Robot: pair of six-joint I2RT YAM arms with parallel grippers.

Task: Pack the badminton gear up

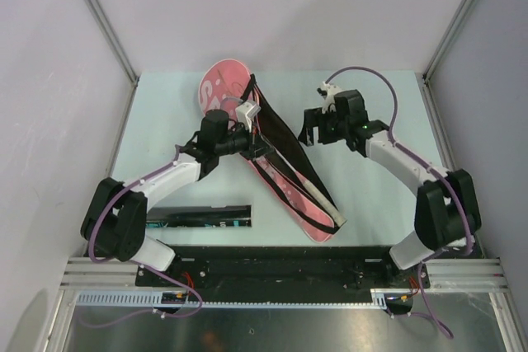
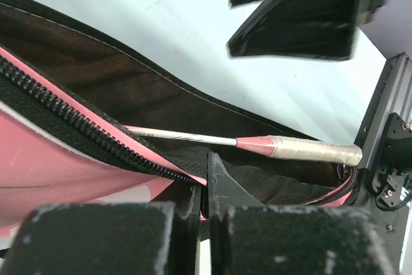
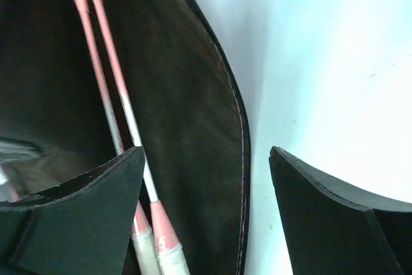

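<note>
The pink racket-shaped bag lies diagonally on the table with its black inner flap opened to the right. Two pink-rimmed rackets lie inside, and their pale handles point to the near end. They also show in the right wrist view, and one handle shows in the left wrist view. My left gripper is shut on the bag's zipper edge. My right gripper is open and empty above the flap's outer edge. The long black tube lies by the left arm's base. No shuttlecocks show.
The pale table ends at metal frame posts at the back corners. The black base rail runs along the near edge. The right gripper's fingers hang close above the bag in the left wrist view.
</note>
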